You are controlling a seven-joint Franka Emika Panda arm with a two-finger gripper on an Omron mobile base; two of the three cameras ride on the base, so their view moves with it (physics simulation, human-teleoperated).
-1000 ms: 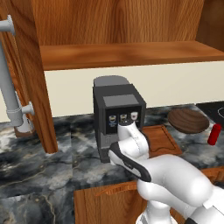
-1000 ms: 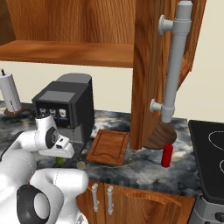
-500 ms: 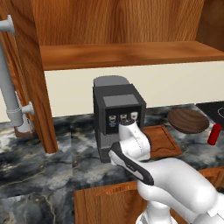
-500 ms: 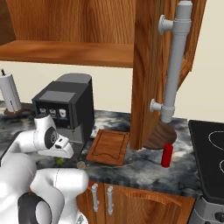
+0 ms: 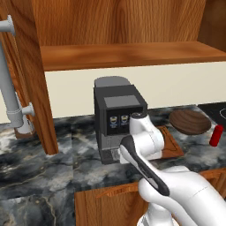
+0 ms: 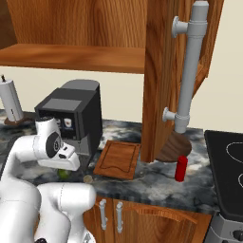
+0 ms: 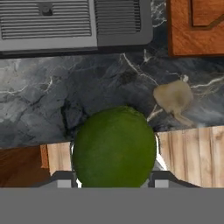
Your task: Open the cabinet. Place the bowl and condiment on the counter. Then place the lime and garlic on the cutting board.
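Hand view: the lime [image 7: 114, 147], a dull green ball with a finely mottled skin, sits large between the two finger tips of the gripper [image 7: 114, 180], whose jaws are clamped against its sides; the tips are mostly cut off by the lower edge, so only their grey shoulders show. Just beside the lime, on the dark veined counter [image 7: 39, 109], lies the garlic [image 7: 173, 97], a pale beige lump with a short stalk. A corner of the grooved cutting board [image 7: 195, 27] appears at upper right and the grille of the coffee machine [image 7: 74, 24] along the top. Right base view: the lime [image 6: 63, 173] is a small green patch half hidden beneath the white hand, the garlic [image 6: 87, 179] a tiny beige dot near the counter's front edge, well short of the cutting board [image 6: 118, 159]; the red condiment bottle [image 6: 180, 168] stands upright in front of the open cabinet [image 6: 161, 71] door, which covers most of the bowl [image 6: 174, 148]. Left base view: the arm conceals lime and garlic, but the dark wooden bowl [image 5: 190, 122] is fully seen on the counter near the condiment bottle [image 5: 216, 135].
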